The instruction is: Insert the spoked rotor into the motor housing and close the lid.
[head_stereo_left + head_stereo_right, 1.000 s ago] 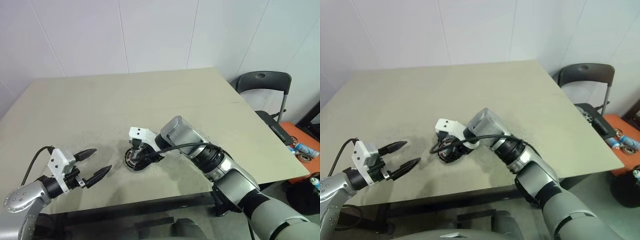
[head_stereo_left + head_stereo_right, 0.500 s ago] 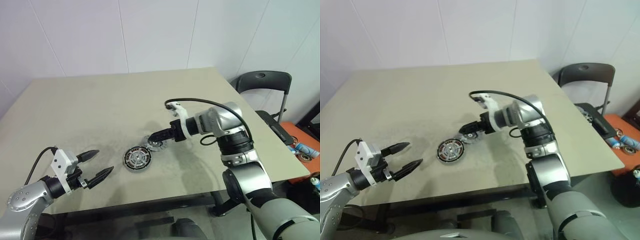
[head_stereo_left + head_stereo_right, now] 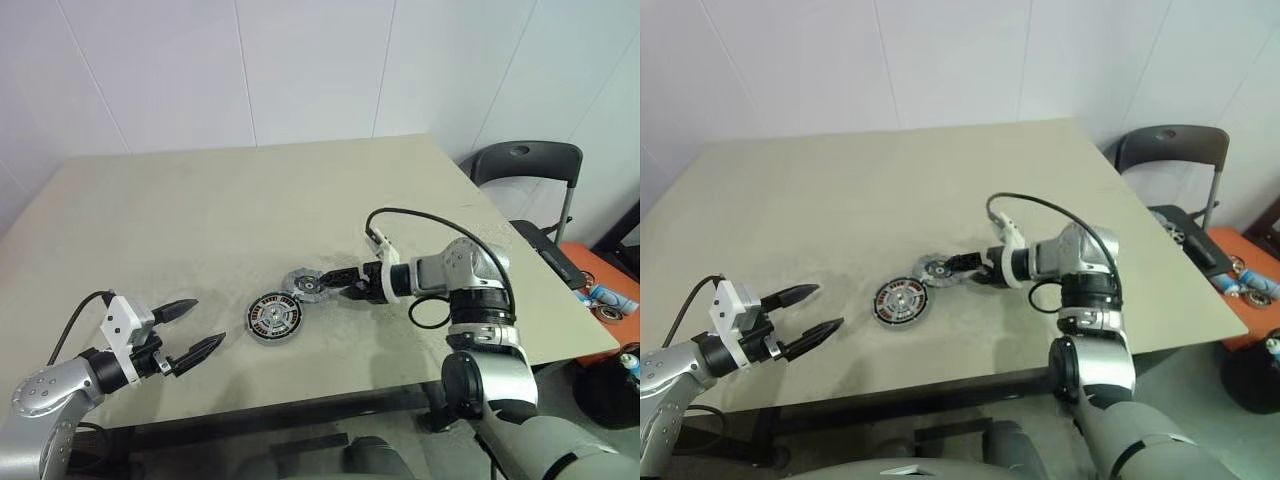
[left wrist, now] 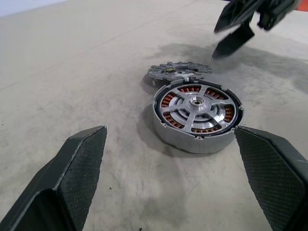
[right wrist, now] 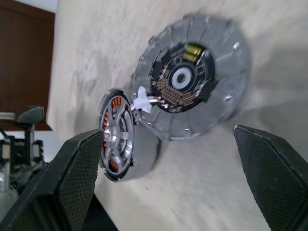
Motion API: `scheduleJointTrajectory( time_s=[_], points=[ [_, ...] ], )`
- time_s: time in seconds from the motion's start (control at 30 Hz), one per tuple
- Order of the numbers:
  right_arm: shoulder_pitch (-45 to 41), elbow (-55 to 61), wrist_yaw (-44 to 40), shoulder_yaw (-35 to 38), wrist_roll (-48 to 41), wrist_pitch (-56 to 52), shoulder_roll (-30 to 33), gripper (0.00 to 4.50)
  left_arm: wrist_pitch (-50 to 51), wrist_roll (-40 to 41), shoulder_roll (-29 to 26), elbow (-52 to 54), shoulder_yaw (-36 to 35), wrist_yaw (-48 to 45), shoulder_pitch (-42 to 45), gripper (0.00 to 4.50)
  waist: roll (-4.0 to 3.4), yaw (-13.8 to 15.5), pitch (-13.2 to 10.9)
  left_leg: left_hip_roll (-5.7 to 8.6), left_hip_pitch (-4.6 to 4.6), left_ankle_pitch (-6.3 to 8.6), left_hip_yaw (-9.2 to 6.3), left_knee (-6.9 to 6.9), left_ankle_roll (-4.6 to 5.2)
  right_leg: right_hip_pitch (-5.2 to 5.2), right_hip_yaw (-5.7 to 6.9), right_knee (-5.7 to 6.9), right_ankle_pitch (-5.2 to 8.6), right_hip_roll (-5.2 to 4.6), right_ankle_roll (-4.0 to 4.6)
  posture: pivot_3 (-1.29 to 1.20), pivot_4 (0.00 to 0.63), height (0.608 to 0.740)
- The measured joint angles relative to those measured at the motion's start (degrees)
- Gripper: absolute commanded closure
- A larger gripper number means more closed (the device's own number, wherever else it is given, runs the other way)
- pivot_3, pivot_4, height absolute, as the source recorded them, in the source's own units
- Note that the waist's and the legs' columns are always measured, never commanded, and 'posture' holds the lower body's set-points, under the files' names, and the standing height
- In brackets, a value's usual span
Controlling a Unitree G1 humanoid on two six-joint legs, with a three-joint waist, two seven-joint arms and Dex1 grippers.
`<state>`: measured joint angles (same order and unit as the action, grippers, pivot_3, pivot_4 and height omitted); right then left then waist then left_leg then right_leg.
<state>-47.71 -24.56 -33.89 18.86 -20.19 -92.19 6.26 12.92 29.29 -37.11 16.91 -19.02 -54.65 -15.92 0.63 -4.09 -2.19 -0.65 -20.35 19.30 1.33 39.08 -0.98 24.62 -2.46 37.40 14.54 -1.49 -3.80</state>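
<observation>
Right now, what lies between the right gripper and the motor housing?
The lid lies flat on the table between the right gripper and the motor housing, which already holds the spoked rotor; the left eye view shows it.

table (image 3: 300,190): beige; motor housing (image 3: 275,318) on it; lid (image 3: 305,283) flat, touching housing

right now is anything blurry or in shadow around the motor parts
Left wrist view: motor housing sharp, spoked rotor seated inside, soft shadow on the table at its base; right gripper above slightly blurred. Right wrist view: lid a bit soft, its slots still readable.
</observation>
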Motion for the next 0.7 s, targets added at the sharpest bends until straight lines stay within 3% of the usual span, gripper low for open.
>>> scheduleJointTrajectory(
  time_s=[0.4, 0.7],
  points=[
    [-0.1, -2.9, 12.9, 7.9, -5.4, 0.0, -4.4, 0.02, 0.0, 0.0, 0.0, 1.4, -0.6, 0.8, -1.8, 0.0, 0.01, 0.0, 0.0, 0.0, 0.02, 0.01, 0.0, 0.0, 0.02, -0.04, 0.0, -0.05, 0.0, 0.0, -0.01, 0.0, 0.0, 0.74],
    [-2.4, -8.3, 20.9, 18.5, -5.5, 4.9, -9.6, 0.02, 0.1, 0.1, 0.0, 2.0, -0.6, 1.8, -2.1, 0.0, 0.02, -0.3, 0.0, -0.06, 0.11, 0.01, 0.01, 0.0, 0.02, -0.11, -0.01, -0.04, 0.0, 0.06, -0.01, 0.0, 0.0, 0.74]
  ],
)
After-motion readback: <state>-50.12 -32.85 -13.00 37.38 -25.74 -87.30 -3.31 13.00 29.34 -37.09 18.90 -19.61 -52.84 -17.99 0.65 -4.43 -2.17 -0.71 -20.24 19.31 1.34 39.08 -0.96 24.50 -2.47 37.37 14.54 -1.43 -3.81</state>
